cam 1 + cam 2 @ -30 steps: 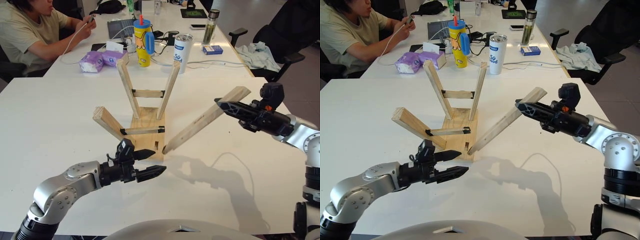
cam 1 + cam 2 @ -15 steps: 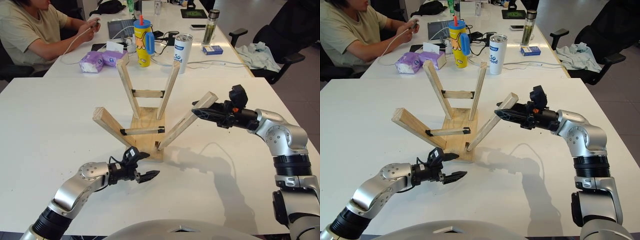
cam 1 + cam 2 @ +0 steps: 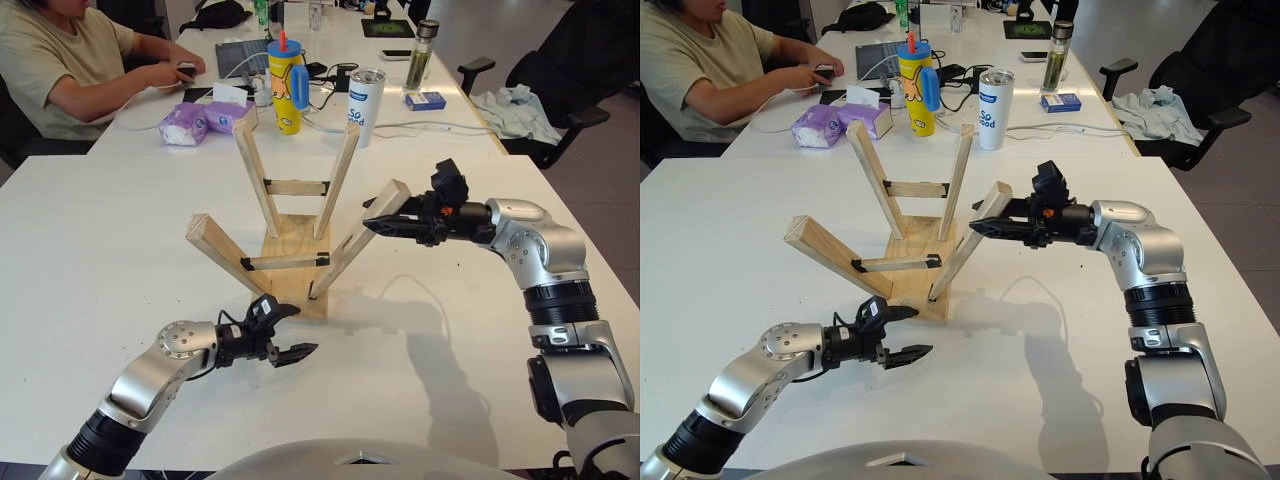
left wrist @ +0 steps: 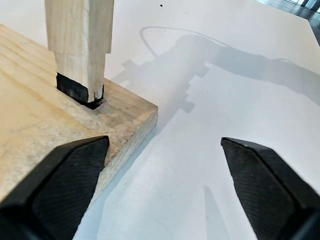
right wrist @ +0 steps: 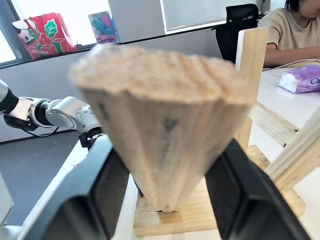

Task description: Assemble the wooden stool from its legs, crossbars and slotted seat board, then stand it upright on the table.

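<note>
The stiff, seemingly light leg [image 3: 350,250] is gripped near its free end by the right gripper [image 3: 374,225], while the left gripper [image 3: 301,329] is spread wide.

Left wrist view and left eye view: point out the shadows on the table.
Left wrist view: a dark, arm-shaped shadow crosses the white table beyond the corner of the seat board. Left eye view: a long shadow lies on the table to the right of the seat board, beneath the arm whose right gripper holds a leg.
</note>
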